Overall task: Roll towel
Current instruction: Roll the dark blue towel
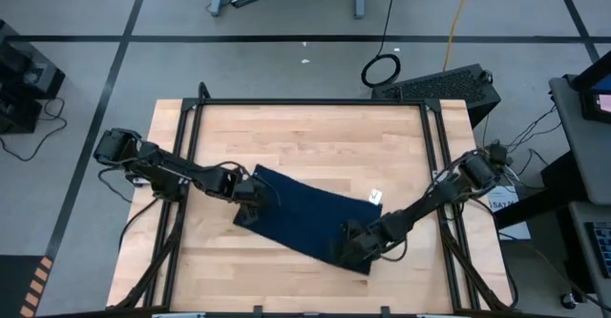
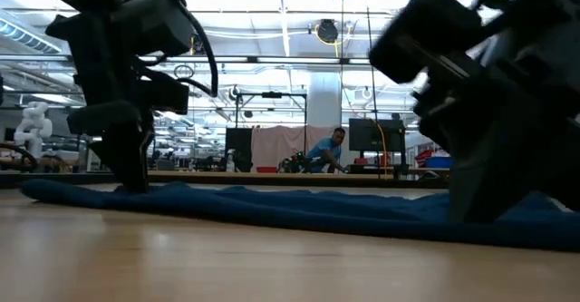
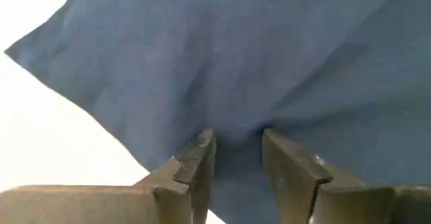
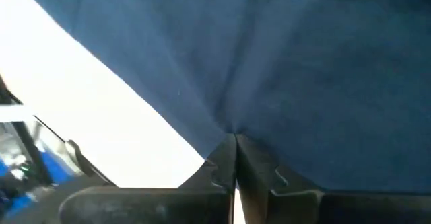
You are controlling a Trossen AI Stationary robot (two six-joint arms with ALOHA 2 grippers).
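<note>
Where readable, towel (image 1: 304, 220) tag (image 1: 375, 196) has a dark mark.

I see a light wooden plank tabletop (image 1: 305, 137) inside a black metal frame (image 1: 315, 102), standing on grey floor marked with dark tape lines (image 1: 286, 38). A coiled black cable loop (image 1: 382, 70) lies on the floor just beyond the table's far edge, near a black keyboard-like box (image 1: 449, 86). Low view: a person in a blue top (image 2: 328, 150) sits far off beside a dark monitor (image 2: 367, 135).
</note>
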